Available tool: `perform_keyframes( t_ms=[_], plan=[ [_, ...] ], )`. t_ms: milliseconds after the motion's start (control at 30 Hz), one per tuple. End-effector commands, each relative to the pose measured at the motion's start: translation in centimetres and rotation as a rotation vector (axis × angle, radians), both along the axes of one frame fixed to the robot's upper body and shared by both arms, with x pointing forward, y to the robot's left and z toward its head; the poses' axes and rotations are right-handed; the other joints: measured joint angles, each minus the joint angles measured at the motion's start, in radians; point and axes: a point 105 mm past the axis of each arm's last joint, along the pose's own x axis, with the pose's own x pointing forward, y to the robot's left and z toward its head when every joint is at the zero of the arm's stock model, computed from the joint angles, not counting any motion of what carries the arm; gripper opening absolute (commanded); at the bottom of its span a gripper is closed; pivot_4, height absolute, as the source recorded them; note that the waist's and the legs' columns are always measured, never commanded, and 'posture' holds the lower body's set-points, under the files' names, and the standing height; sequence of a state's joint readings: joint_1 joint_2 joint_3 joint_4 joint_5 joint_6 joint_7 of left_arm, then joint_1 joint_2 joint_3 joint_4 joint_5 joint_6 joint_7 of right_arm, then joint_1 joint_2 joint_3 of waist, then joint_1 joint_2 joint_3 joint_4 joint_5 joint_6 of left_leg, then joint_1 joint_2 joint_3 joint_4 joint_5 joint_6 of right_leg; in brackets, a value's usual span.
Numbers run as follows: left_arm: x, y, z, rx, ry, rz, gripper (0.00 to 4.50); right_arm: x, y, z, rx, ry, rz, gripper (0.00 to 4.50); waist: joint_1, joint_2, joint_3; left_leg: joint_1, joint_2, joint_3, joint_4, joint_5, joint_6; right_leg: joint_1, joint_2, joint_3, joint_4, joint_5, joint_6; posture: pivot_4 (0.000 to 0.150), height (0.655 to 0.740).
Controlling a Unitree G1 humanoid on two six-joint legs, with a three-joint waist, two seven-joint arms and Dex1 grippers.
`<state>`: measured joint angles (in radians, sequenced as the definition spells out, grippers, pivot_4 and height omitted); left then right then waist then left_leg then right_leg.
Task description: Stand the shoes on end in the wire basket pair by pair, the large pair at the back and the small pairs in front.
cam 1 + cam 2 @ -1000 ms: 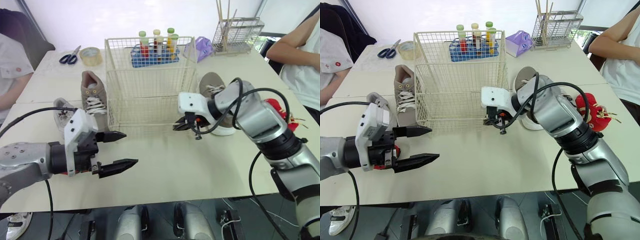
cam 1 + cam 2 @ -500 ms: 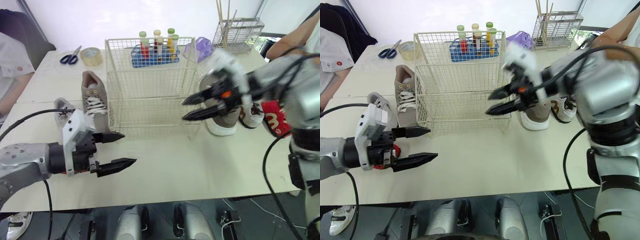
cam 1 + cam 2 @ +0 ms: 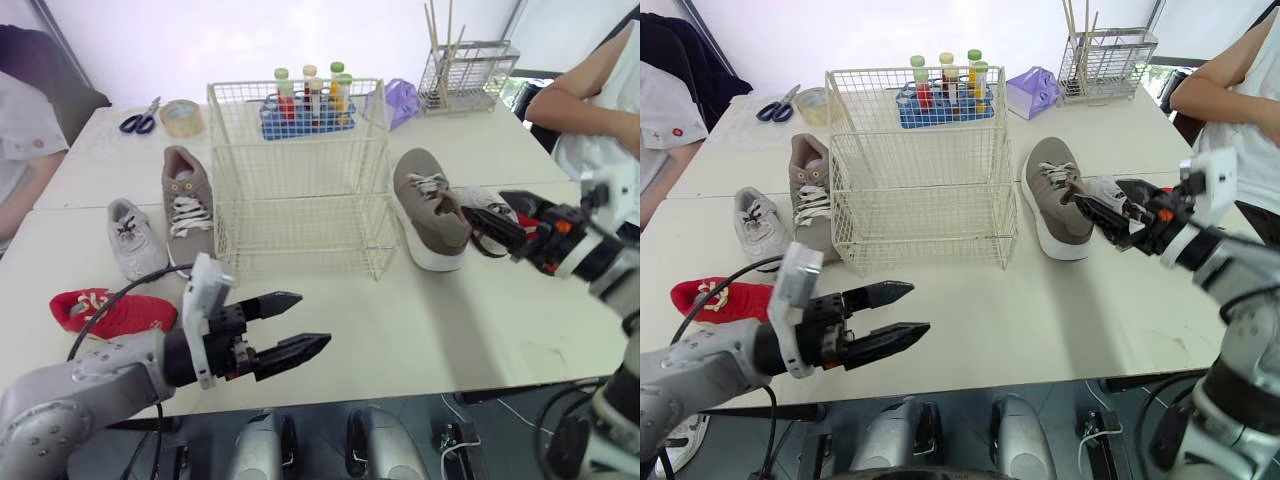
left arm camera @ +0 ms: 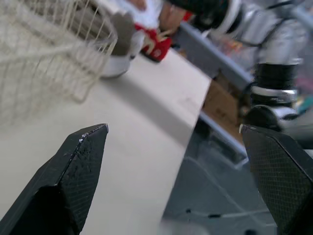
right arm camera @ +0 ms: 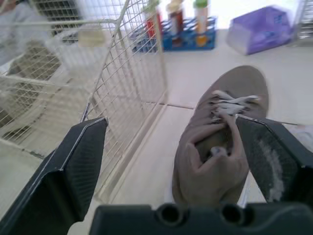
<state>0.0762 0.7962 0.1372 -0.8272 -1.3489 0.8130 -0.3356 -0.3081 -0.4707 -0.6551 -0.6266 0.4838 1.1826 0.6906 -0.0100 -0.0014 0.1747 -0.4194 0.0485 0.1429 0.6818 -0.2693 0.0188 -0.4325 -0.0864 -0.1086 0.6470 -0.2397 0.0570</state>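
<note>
The empty wire basket (image 3: 300,180) stands mid-table. One large brown shoe (image 3: 185,195) lies against its left side, the other (image 3: 428,205) to its right. A small grey shoe (image 3: 130,235) and a small red shoe (image 3: 110,310) lie further left. A small white shoe (image 3: 490,203) sits right of the right brown shoe, with a red shoe (image 4: 156,46) beside it. My right gripper (image 3: 483,205) is open just right of that brown shoe (image 5: 220,142), holding nothing. My left gripper (image 3: 314,318) is open and empty over the table's front, ahead of the basket.
Behind the basket are a rack of test tubes (image 3: 310,100), a purple box (image 3: 400,98) and a wire holder with sticks (image 3: 465,70). Scissors (image 3: 140,112) and a tape roll (image 3: 182,110) lie back left. People sit at the far left (image 3: 20,110) and right (image 3: 590,90).
My right arm swung from the basket's front away to the right and its jaws opened. My left gripper moved right along the table's front. The camera shifted too.
</note>
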Motion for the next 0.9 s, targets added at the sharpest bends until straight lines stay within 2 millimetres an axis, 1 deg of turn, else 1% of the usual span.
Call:
perform_keyframes(
  t_ms=[33, 67, 133, 200, 267, 300, 400, 567, 800, 900],
  plan=[
    [-0.5, -0.9, -0.2, -0.011, -0.055, 0.012, 4.50, -1.8, -0.1, -0.8, -0.015, -0.047, -0.117, 4.48, 0.005, 0.001, 0.000, 0.000, 0.000, -0.001, 0.000, -0.001, 0.000, 0.000, 0.000, 0.000, 0.000, 0.000, -0.001, 0.150, 0.7400],
    [-0.7, -1.0, -0.2, -0.017, -0.059, 0.016, 4.50, -2.1, -0.2, -1.2, -0.015, -0.043, -0.138, 4.48, 0.007, 0.001, 0.000, -0.001, 0.000, -0.001, 0.000, -0.002, 0.001, 0.000, 0.000, 0.000, 0.000, -0.001, -0.001, 0.150, 0.7400],
    [-0.4, -1.3, -0.2, -0.023, -0.091, 0.047, 4.50, -2.1, -0.9, -2.4, -0.007, -0.008, -0.215, 4.48, 0.004, 0.001, 0.000, -0.001, -0.001, -0.001, 0.000, -0.003, 0.004, 0.000, -0.001, 0.000, -0.001, -0.001, -0.001, 0.150, 0.7400],
    [-0.3, -1.5, -0.2, -0.023, -0.112, 0.066, 4.50, -2.0, -1.1, -3.2, -0.007, 0.012, -0.254, 4.48, 0.001, 0.001, -0.001, -0.002, -0.001, 0.000, 0.001, -0.003, 0.005, 0.000, -0.002, 0.000, -0.001, -0.002, -0.003, 0.150, 0.7400],
    [-0.2, -1.7, -0.4, -0.016, -0.121, 0.071, 4.50, -1.5, -0.3, -4.0, 0.002, 0.030, -0.238, 4.48, -0.001, 0.001, -0.001, -0.001, -0.001, -0.001, 0.001, -0.003, 0.006, 0.000, -0.001, 0.000, -0.001, -0.002, -0.004, 0.150, 0.7400],
    [-0.3, -1.8, -0.6, -0.011, -0.122, 0.072, 4.50, -1.0, -0.1, -4.4, 0.028, 0.036, -0.248, 4.48, -0.002, 0.001, -0.001, -0.001, -0.001, -0.001, 0.001, -0.003, 0.006, 0.000, -0.001, 0.000, -0.001, -0.002, -0.004, 0.150, 0.7400],
    [-0.4, -2.0, -1.0, 0.001, -0.122, 0.074, 4.50, 0.5, 0.5, -4.8, 0.065, 0.036, -0.254, 4.48, -0.005, 0.002, -0.001, -0.001, 0.000, -0.001, 0.000, -0.003, 0.007, 0.000, 0.000, 0.000, -0.001, -0.003, -0.004, 0.150, 0.7400],
    [-0.1, -2.0, -1.1, 0.014, -0.131, 0.088, 4.50, 2.4, 0.5, -5.4, 0.084, 0.031, -0.275, 4.48, 0.002, 0.002, -0.001, -0.002, -0.001, -0.001, 0.000, -0.004, 0.007, 0.000, -0.001, -0.001, -0.001, -0.003, -0.004, 0.150, 0.7400],
    [0.1, -1.6, -1.3, 0.029, -0.138, 0.118, 4.50, 4.7, -0.4, -6.2, 0.020, 0.000, -0.340, 4.48, -0.003, 0.002, -0.001, -0.002, -0.001, -0.001, 0.000, -0.004, 0.008, 0.000, -0.001, -0.001, -0.001, -0.002, -0.001, 0.150, 0.7400],
    [0.2, -1.5, -1.5, 0.033, -0.136, 0.128, 4.50, 5.7, 0.2, -6.4, 0.038, -0.010, -0.311, 4.48, -0.002, 0.002, -0.001, -0.002, -0.001, -0.001, 0.000, -0.004, 0.008, 0.000, -0.001, -0.001, -0.001, -0.002, -0.001, 0.150, 0.7400]
  ],
)
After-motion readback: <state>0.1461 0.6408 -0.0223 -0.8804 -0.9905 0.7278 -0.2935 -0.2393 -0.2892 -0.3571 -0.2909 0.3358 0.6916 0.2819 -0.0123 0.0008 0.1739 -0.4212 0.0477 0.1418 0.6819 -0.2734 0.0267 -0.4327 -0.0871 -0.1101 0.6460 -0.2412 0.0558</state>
